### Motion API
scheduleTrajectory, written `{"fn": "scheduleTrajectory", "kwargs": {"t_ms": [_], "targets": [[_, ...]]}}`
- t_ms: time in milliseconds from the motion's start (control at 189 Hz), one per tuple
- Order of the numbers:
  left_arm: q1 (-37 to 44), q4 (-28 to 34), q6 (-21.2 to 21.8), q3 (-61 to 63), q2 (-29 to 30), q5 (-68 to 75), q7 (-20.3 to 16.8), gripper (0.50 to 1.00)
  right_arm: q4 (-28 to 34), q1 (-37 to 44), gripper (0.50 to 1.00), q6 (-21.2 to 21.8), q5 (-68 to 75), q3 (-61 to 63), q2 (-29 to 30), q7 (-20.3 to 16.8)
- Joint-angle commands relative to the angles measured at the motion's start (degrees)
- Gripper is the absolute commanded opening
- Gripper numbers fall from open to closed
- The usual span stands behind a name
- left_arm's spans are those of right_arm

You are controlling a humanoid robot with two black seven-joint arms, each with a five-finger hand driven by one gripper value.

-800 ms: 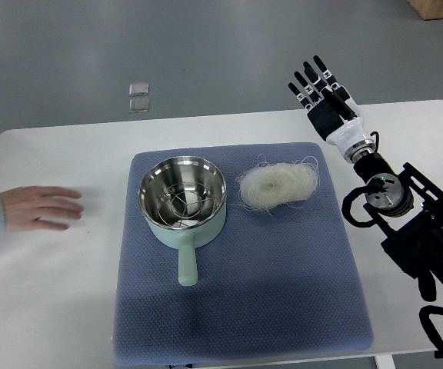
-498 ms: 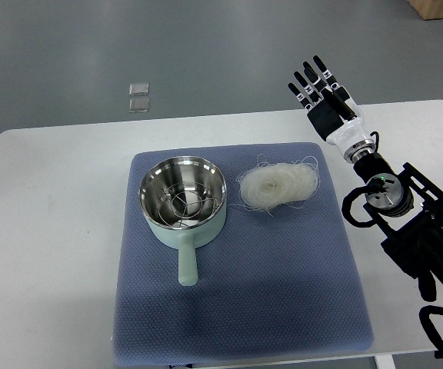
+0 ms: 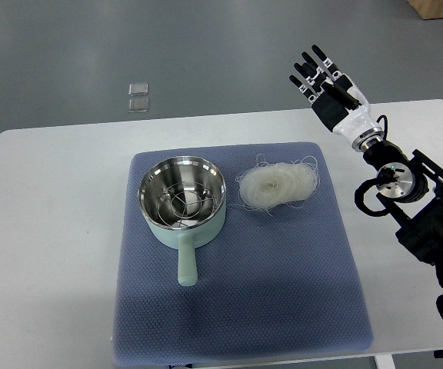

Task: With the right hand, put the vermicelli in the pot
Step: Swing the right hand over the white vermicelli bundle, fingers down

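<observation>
A pale, tangled nest of vermicelli (image 3: 277, 184) lies on the blue mat (image 3: 241, 300), right of centre. To its left stands a mint-green pot (image 3: 183, 204) with a steel inside, a wire rack in it, and its handle pointing toward the near edge. My right hand (image 3: 323, 77) hovers over the table's far edge, up and to the right of the vermicelli, well apart from it. Its black-tipped fingers (image 3: 311, 68) are straight and spread, holding nothing. The left hand does not show.
The white table (image 3: 52, 254) carries the mat. My right arm's black joints (image 3: 425, 223) fill the right side of the table. Two small clear squares (image 3: 138, 98) lie on the grey floor beyond the far edge.
A person's hand that rested on the table at the left has gone. My right hand has lifted slightly up and to the right, still spread.
</observation>
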Motion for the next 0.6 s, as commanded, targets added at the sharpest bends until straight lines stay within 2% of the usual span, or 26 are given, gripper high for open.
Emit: {"fn": "scheduleTrajectory", "kwargs": {"t_ms": [0,143,254,376,450,593], "targets": [[0.1,-0.2,0.0,0.0,0.0,0.0,0.0,1.0,0.1,4.3,0.952,0.8,-7.0,-6.3,-3.9,0.0],[0.0,-0.1,0.0,-0.3,0.0,-0.1,0.0,1.0,0.0,12.0,0.952,3.0,-23.7,-18.4,-9.4,0.0],[0.0,-0.3,0.0,-0.4,0.0,0.0,0.0,1.0,0.3,18.9,0.952,7.6,-36.1,-27.9,-12.9,-0.3],[0.0,-0.3,-0.1,-0.4,0.0,0.0,0.0,1.0,5.6,28.5,0.952,12.7,-50.5,-39.6,-17.7,-2.2],[0.0,-0.3,-0.1,-0.4,0.0,0.0,0.0,1.0,7.4,35.3,0.952,14.9,-54.5,-47.2,-18.5,-2.8],[0.0,-0.4,-0.1,-0.4,0.0,0.0,0.0,1.0,8.1,45.2,0.952,14.9,-54.5,-59.0,-18.3,-2.8]]}}
